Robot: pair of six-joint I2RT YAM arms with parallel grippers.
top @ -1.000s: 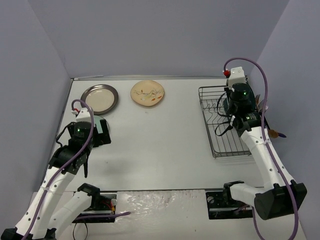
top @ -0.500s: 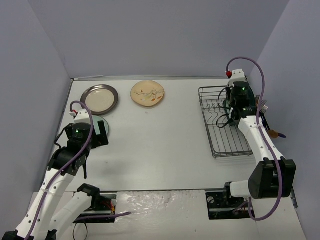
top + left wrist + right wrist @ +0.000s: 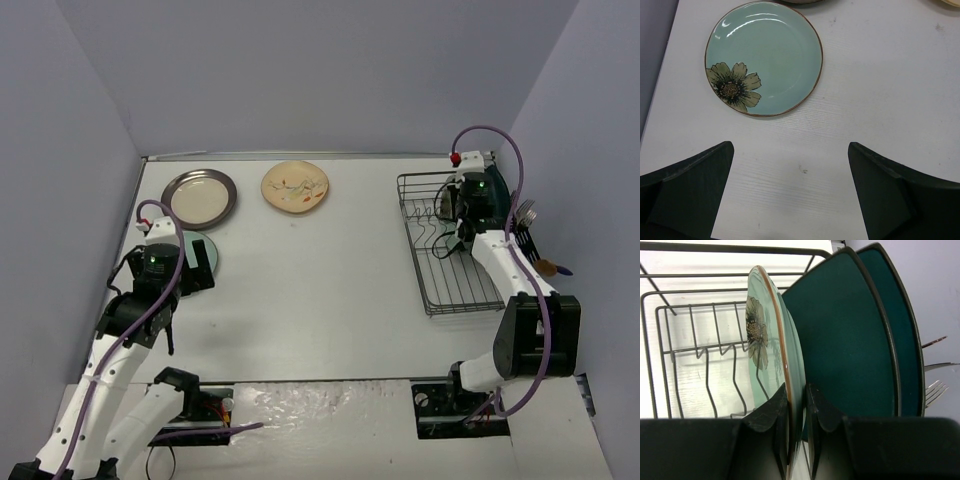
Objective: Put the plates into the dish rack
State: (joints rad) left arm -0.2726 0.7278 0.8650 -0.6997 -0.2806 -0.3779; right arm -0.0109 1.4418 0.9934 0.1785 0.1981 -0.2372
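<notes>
My right gripper (image 3: 797,390) is shut on the rim of a pale mint-green flower plate (image 3: 767,340). The plate stands on edge in the dish rack (image 3: 690,340), next to two dark teal plates (image 3: 840,340) that stand upright behind it. In the top view the right gripper (image 3: 462,205) is over the back end of the rack (image 3: 450,270). My left gripper (image 3: 790,150) is open and empty above the table. It is just short of a second mint-green flower plate (image 3: 770,55), which lies flat. In the top view the left gripper (image 3: 197,272) partly hides that plate (image 3: 198,243).
A cream plate with a grey-brown rim (image 3: 199,197) and a cream floral plate (image 3: 295,186) lie flat at the back of the table. Cutlery (image 3: 530,215) sticks up from the holder on the rack's right side. Grey walls close in on both sides.
My right arm has carried the mint-green plate down into the rack. My left gripper has barely moved over the flat mint-green plate.
</notes>
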